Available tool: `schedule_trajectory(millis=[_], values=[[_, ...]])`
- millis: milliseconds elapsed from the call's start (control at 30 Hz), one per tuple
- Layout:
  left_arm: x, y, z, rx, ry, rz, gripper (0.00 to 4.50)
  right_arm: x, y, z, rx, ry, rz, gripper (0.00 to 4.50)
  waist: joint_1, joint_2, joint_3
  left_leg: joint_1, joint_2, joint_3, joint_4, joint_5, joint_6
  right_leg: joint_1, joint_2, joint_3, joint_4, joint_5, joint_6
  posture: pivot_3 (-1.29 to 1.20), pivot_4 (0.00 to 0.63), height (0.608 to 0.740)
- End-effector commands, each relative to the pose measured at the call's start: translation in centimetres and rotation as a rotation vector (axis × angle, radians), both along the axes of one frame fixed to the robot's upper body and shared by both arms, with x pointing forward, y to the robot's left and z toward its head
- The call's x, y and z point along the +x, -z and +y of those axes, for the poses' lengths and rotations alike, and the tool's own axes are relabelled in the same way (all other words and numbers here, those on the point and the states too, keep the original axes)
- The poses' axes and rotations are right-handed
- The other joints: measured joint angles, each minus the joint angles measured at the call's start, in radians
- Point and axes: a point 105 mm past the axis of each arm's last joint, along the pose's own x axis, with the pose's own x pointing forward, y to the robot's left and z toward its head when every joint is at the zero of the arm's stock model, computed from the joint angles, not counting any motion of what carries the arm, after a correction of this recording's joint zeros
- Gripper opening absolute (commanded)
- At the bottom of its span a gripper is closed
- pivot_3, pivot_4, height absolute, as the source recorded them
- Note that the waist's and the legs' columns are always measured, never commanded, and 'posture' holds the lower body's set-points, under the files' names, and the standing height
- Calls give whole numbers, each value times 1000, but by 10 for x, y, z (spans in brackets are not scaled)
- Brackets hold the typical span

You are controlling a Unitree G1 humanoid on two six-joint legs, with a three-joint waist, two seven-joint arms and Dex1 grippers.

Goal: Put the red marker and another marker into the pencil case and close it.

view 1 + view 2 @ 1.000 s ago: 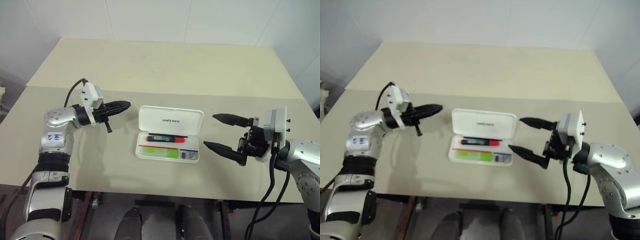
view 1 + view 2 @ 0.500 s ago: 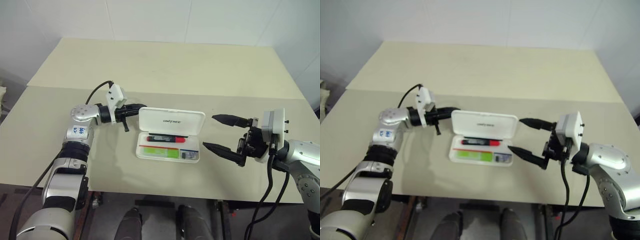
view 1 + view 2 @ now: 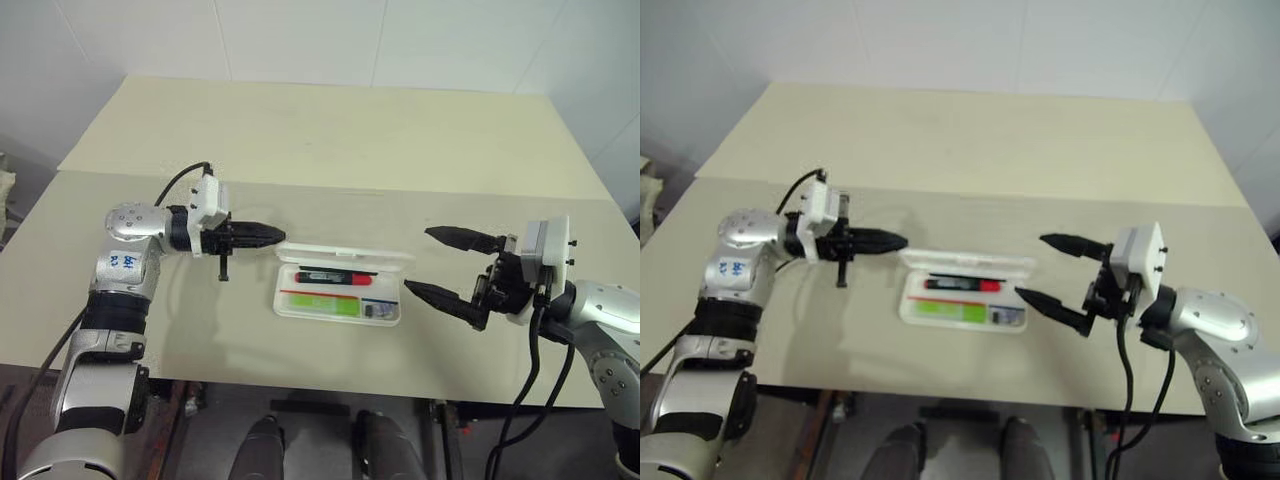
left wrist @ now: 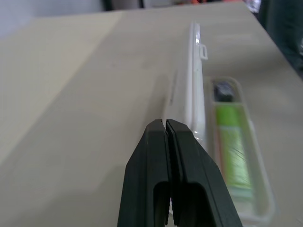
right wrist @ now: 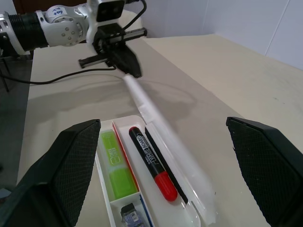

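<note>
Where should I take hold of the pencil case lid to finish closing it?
Probably its free long edge, where the small latch tab sits. The lid of the pencil case stands half lowered over the red marker and green highlighter. Come from behind and above, as the shut left gripper does at its left end, pressing down rather than pinching.

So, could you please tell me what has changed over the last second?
The shut left gripper swung in behind the white hard plastic pencil case and tipped its upright lid forward, now partly closed. The red-and-black marker, the light-green highlighter and the open right gripper stayed put.
</note>
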Motion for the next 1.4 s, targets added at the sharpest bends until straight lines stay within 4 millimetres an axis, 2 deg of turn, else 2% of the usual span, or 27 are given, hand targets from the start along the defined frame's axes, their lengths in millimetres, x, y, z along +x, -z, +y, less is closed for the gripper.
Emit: schedule_trajectory(millis=[33,300,567,767,1100,1267,1400], values=[[-5,8,-16,46,50,-19,27,-4,-8,6,2,-18,-52,4500,0,0,0,0,0,0,0,0,0,0,0,0,0,0,0,0,150,740],[-9,35,-34,89,96,38,27,-5,-9,7,7,-8,-57,4500,-7,0,0,0,0,0,0,0,0,0,0,0,0,0,0,0,150,740],[-14,64,-31,216,94,123,27,-5,-9,8,15,9,-59,4500,-3,0,0,0,0,0,0,0,0,0,0,0,0,0,0,0,150,740],[-12,68,-38,255,81,132,27,-4,-7,11,28,15,-60,4500,-3,0,0,2,0,0,0,0,0,1,0,0,0,0,0,0,150,740],[-21,76,-57,297,112,166,27,-5,-4,14,51,29,-60,4500,0,0,0,3,0,0,0,0,1,4,0,0,0,0,-1,0,150,740],[-21,67,-63,251,114,145,27,-3,-3,15,55,33,-58,4500,-2,0,0,3,0,-1,0,0,1,4,0,0,-1,0,0,0,150,740],[-20,26,-64,50,117,112,27,-1,-2,15,53,30,-51,4500,-3,0,0,3,0,-1,0,0,1,4,0,0,-1,0,-1,0,150,740]])
